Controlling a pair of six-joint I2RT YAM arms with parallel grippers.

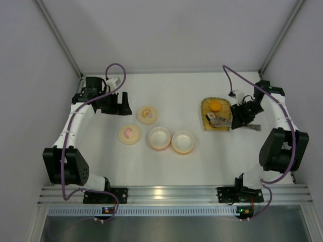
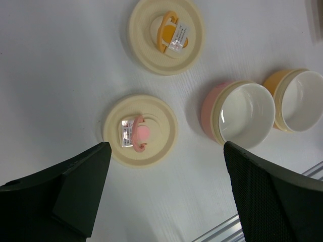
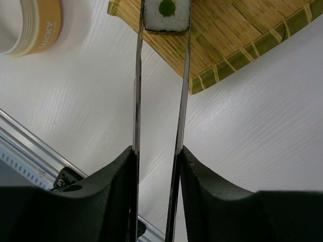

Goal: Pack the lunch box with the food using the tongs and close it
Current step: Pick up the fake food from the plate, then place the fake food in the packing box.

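Observation:
My right gripper [image 3: 156,159] is shut on the tongs [image 3: 137,80], one silver arm against each finger. The tong tips squeeze a sushi roll [image 3: 167,12] with a green centre, which rests on the bamboo tray [image 3: 242,40]. From above, the right gripper [image 1: 236,117] sits at the tray's [image 1: 206,104] right edge, with the tongs' joined end [image 1: 254,127] sticking out right. An orange ball [image 1: 216,105] also lies on the tray. The lunch box's pink bowl [image 1: 159,137] and orange bowl [image 1: 182,141] stand uncovered at centre. My left gripper [image 1: 118,103] is open and holds nothing.
Two cream lids lie left of the bowls: one with an orange centre [image 2: 166,34] and one with a pink centre [image 2: 140,131], below my left gripper [image 2: 165,148]. An aluminium rail [image 1: 171,192] runs along the near edge.

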